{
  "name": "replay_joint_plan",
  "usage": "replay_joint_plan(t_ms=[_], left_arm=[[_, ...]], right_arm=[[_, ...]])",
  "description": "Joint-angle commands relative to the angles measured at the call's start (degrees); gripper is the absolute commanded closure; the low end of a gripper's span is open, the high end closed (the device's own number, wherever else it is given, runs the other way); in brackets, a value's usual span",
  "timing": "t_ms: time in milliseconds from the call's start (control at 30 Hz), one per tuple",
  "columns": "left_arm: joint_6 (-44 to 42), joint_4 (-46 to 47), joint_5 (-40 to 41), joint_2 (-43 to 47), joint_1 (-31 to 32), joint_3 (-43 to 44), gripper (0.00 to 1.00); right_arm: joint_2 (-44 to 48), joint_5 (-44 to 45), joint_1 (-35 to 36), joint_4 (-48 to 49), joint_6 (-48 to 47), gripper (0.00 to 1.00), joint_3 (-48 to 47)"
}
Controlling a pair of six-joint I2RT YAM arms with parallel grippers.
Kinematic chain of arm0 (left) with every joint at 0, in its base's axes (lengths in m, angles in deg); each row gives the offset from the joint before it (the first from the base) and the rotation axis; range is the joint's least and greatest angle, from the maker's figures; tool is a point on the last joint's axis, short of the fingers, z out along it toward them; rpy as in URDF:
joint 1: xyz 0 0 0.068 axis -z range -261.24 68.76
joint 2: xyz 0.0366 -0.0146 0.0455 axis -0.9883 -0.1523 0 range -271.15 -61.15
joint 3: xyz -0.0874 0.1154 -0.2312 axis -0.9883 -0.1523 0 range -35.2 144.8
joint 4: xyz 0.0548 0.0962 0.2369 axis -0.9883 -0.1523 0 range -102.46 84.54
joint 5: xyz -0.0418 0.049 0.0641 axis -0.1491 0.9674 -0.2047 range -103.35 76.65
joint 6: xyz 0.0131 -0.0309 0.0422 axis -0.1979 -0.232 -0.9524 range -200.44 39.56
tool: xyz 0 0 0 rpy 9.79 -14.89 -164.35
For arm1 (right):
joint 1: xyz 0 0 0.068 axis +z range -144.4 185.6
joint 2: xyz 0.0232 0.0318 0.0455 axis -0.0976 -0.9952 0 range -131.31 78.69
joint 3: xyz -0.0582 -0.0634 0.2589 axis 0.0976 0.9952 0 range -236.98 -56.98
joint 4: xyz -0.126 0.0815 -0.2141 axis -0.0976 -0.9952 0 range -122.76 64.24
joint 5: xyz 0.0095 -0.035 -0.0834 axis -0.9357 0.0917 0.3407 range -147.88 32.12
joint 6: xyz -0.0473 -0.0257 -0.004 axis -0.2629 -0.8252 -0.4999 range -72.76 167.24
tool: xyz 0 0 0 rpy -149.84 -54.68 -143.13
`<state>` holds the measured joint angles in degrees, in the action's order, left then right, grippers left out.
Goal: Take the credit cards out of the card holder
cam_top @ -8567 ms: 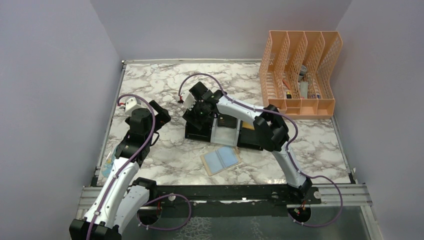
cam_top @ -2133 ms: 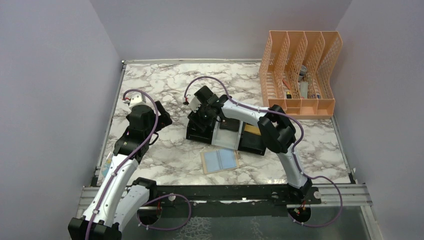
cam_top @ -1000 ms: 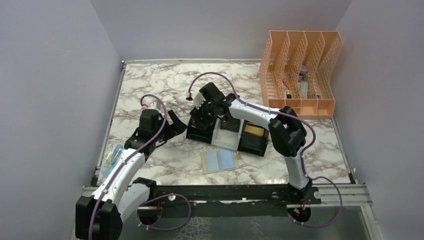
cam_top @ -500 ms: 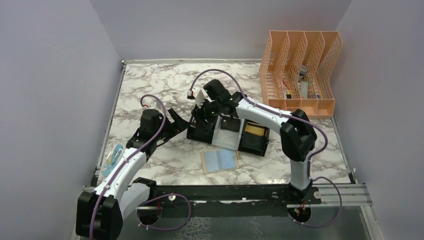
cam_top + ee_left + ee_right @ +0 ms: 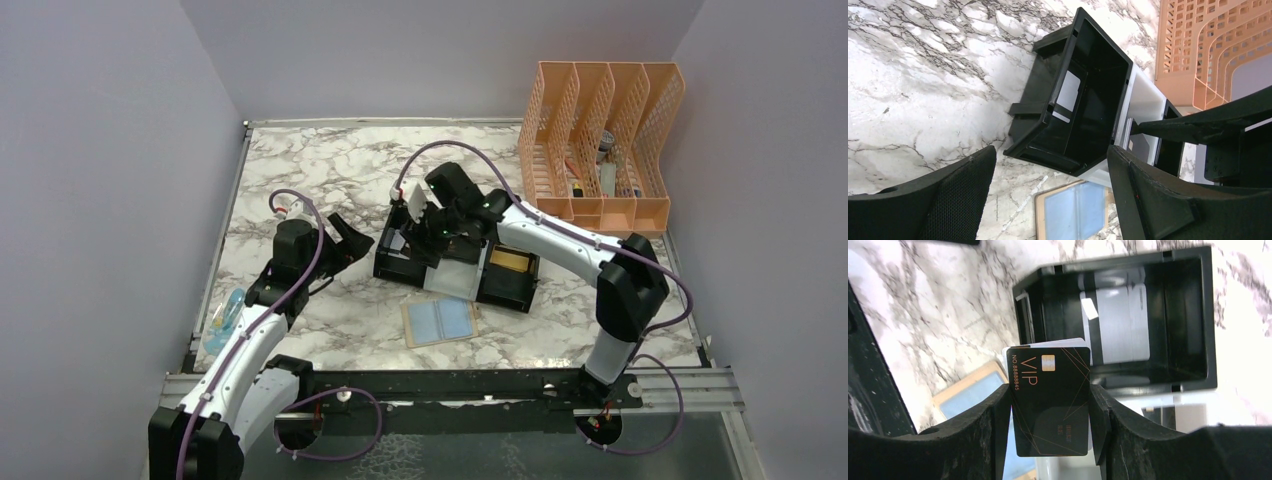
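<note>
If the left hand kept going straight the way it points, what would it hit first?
Most likely the black bin. Its near end sits straight ahead, framed between the open fingers of the left hand, with nothing visible in between. How far off it is cannot be judged.

The organizer (image 5: pixel 600 150) stands at the far right corner of the table (image 5: pixel 300 170). Three bins sit side by side mid-table: left bin (image 5: pixel 395 268), middle bin (image 5: pixel 455 275) and right bin (image 5: pixel 515 288). The card holder (image 5: pixel 441 320) lies flat on the table just in front of the middle bin. One card (image 5: pixel 1120 322) lies in the left bin and another card (image 5: pixel 508 261) lies in the right bin. The right pincer (image 5: pixel 1049 395) hangs over the row's left part, with a held card (image 5: pixel 1050 415) tilted between its fingers. The left pincer (image 5: pixel 352 240) is just left of the row.
</note>
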<state>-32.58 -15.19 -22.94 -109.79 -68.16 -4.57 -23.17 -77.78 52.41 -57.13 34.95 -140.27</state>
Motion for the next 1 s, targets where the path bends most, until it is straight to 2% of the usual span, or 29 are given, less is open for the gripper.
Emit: replay_joint_plan(t_ms=[0,200,400,633,967], left_arm=[[-0.3,-0.7,0.9,0.8,-0.3,1.3,0.16],[-0.8,-0.6,-0.1,1.1,-0.3,1.6,0.16],[-1.5,-1.2,-0.4,1.4,-0.3,1.5,0.16],[-2.0,-1.2,-0.9,1.6,-0.3,1.5,0.16],[-2.8,-2.0,-0.6,2.3,-0.3,2.3,0.16]], right_arm=[[4.2,7.1,0.0,-2.3,-0.7,0.53,4.1],[6.9,10.5,-1.1,-2.6,-0.7,0.53,8.4],[7.7,9.5,-3.9,-1.3,-1.8,0.53,11.6],[4.4,7.5,-4.2,0.5,-5.2,0.53,11.1],[-0.1,10.4,-4.8,1.6,-10.1,0.53,11.5]])
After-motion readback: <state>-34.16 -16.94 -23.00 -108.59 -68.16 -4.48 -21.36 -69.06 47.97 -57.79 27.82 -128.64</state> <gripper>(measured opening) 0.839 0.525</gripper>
